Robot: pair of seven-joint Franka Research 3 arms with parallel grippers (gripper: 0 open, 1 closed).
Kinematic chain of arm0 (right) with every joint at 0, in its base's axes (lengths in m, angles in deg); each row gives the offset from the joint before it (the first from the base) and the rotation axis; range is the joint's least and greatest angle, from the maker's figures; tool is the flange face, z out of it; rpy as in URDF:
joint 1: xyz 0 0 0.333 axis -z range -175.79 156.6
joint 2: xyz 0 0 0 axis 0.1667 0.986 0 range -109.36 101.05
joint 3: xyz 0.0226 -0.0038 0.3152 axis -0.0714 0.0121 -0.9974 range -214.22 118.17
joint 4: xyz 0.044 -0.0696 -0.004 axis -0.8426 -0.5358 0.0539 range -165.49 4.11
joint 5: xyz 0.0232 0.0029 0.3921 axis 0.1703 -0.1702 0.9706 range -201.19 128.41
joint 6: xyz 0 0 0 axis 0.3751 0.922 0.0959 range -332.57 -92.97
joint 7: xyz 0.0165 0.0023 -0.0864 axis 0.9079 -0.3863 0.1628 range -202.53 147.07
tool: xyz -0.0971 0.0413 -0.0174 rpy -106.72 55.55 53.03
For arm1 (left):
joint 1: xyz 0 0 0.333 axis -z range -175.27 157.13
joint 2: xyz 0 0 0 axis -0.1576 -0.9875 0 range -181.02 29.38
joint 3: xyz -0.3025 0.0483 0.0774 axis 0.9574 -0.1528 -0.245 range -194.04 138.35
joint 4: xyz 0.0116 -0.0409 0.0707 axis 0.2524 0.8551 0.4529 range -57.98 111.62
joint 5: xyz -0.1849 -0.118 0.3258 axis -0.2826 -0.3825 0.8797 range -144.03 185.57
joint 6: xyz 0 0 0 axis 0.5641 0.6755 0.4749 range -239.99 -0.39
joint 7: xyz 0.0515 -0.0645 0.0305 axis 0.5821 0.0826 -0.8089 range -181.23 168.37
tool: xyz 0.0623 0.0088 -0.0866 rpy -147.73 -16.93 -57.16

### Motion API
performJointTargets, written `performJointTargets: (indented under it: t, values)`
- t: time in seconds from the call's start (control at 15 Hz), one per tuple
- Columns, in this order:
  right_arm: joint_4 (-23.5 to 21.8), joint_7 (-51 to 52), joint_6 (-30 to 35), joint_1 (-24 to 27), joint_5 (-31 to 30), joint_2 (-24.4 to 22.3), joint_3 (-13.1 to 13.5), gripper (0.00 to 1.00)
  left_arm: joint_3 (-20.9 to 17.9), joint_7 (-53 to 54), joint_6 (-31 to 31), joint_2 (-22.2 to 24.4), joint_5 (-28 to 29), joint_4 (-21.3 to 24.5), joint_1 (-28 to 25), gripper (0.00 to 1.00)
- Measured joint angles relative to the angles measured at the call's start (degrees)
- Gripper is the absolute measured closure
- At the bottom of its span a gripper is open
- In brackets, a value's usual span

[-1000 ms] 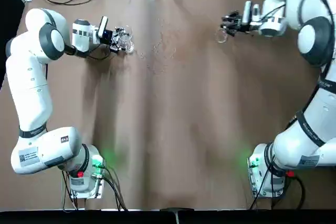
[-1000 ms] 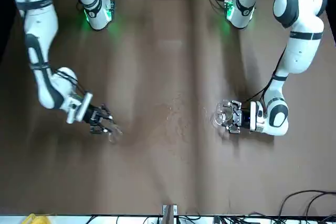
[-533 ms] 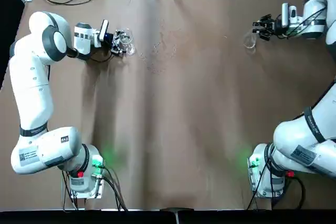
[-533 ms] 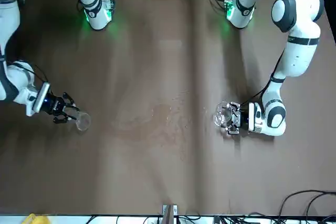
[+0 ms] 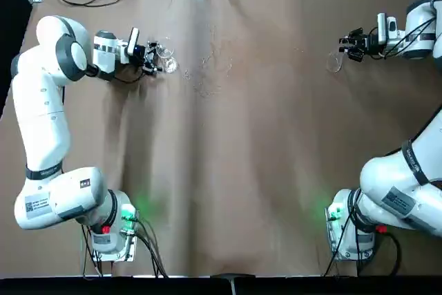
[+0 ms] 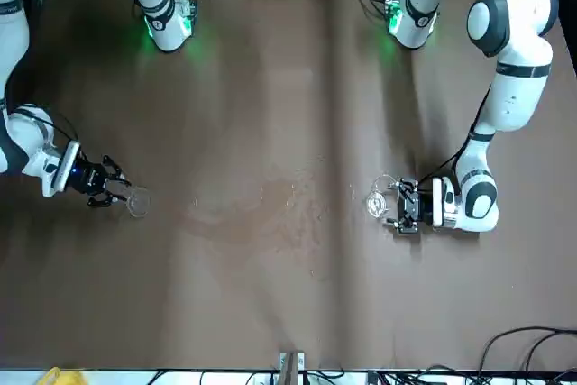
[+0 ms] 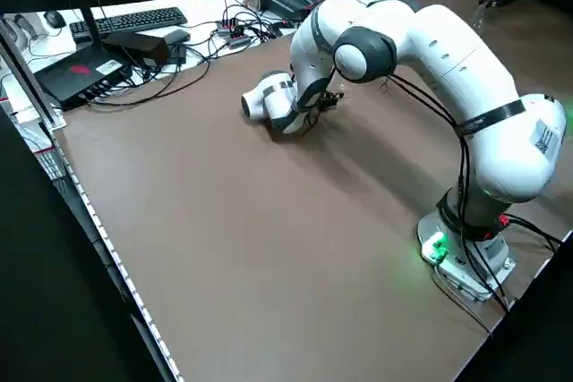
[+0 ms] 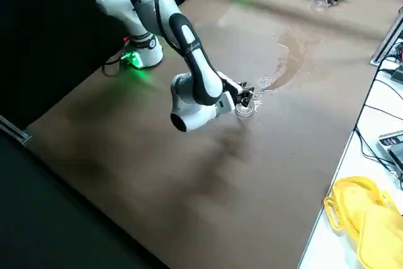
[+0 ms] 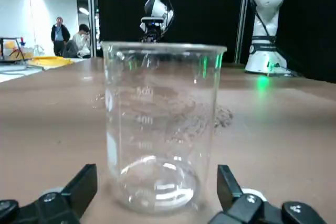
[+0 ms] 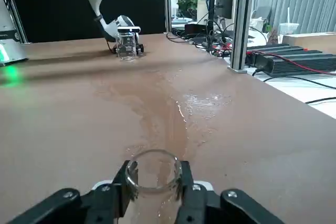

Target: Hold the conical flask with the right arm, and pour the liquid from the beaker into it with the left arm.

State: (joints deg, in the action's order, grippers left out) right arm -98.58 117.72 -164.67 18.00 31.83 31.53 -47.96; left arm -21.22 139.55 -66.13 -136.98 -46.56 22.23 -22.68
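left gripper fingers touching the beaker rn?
Apart. In the left wrist view the beaker stands upright on the table between the left gripper's open fingers, with bare table showing on both sides of the glass.

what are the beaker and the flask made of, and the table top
The beaker looks like clear glass: see-through, glinting, printed scale marks. The conical flask, by its clear shiny rim, is probably glass too. The table has a matte brown covering, possibly paper or cloth.
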Motion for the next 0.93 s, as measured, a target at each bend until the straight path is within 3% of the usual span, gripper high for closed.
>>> performJointTargets:
  t: [0.13, 0.2, 0.33, 0.53, 0.6, 0.93]
  values:
    - [0.1, -0.9, 0.0, 0.0, -0.2, 0.1, -0.1, 0.59, -2.6, -0.4, 0.0, 0.5, 0.0, -0.7, 0.0, 0.0]
    - [0.1, -1.8, -0.2, 0.0, -0.6, 0.2, -0.1, 0.52, -4.3, -1.5, 0.0, 1.4, 0.1, -1.2, -0.1, 0.0]
    - [0.2, -2.9, -0.3, 0.1, -1.0, 0.4, -0.1, 0.48, -7.2, -6.4, 0.3, 4.9, 2.9, -2.0, -0.6, 0.0]
    - [0.9, -3.3, -0.6, 0.2, -1.1, 0.4, 0.1, 0.24, -7.9, -18.5, 0.8, 12.3, 9.4, -2.2, -1.8, 0.0]
    - [2.7, -5.4, -0.9, 0.4, -2.4, 0.4, 1.0, 0.22, -7.9, -27.4, 0.8, 17.1, 13.4, -2.3, -1.8, 0.0]
    - [13.9, -25.7, -0.3, 0.4, -18.2, 0.1, 1.3, 0.25, -6.0, -51.3, 0.9, 28.5, 24.3, -2.3, 0.1, 0.0]
